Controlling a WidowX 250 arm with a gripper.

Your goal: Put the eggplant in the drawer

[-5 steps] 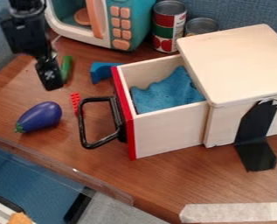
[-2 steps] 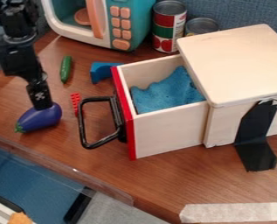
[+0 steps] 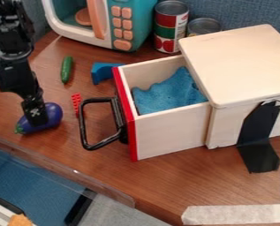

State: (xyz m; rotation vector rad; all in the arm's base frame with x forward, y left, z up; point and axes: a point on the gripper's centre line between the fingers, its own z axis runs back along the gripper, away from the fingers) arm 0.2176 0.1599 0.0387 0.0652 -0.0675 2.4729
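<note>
My narrow black gripper (image 3: 37, 122) over plump glossy purple eggplant (image 3: 54, 113); can't tell if jaws apart or together; best centre across thick middle, squeeze evenly

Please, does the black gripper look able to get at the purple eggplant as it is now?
Probably yes: the gripper is down at the eggplant, with nothing visible between them, and the drawer's handle stands off to the side.
</note>
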